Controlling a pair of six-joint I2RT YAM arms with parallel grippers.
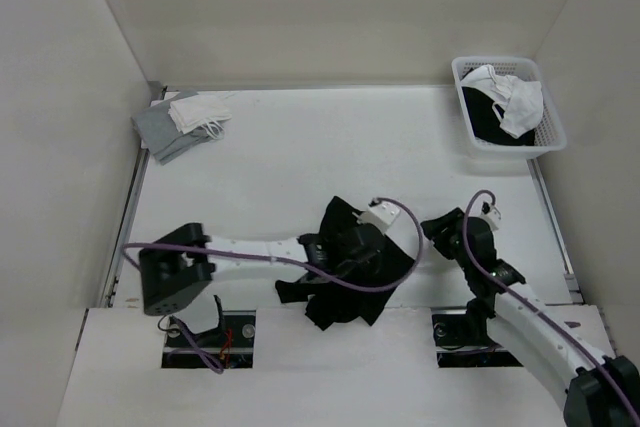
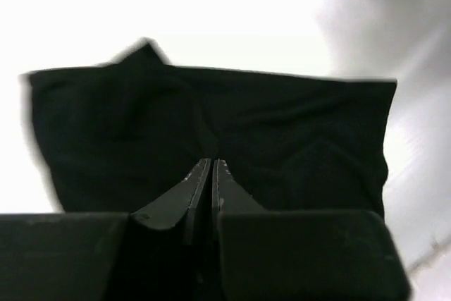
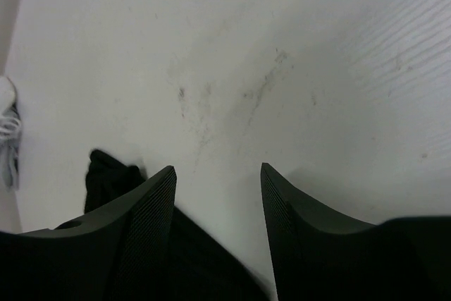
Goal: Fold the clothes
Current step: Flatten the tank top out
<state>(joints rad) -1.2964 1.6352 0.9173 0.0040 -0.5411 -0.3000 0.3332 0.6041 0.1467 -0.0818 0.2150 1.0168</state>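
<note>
So the black shirt (image 1: 340, 307) was bunched up in a heap on the table (image 1: 300, 147), near the front edge, pretty much between the two arms. The left arm was stretched across to it, and the left gripper (image 2: 211, 163) had its fingers pressed tight together with the tips right in the black cloth. From the wrist view it looked like it was pinching a fold, with wrinkles running toward the tips.

The right gripper (image 3: 217, 168) was just beside the shirt's right side with its fingers spread, nothing between them, only bare table ahead and a bit of black fabric showing at its lower left.

The other stuff was well apart from all that. A folded grey garment (image 1: 165, 132) with a white one (image 1: 200, 112) on top sat in the far left corner. The white basket (image 1: 510, 147) in the far right corner had white and black clothes in it.
</note>
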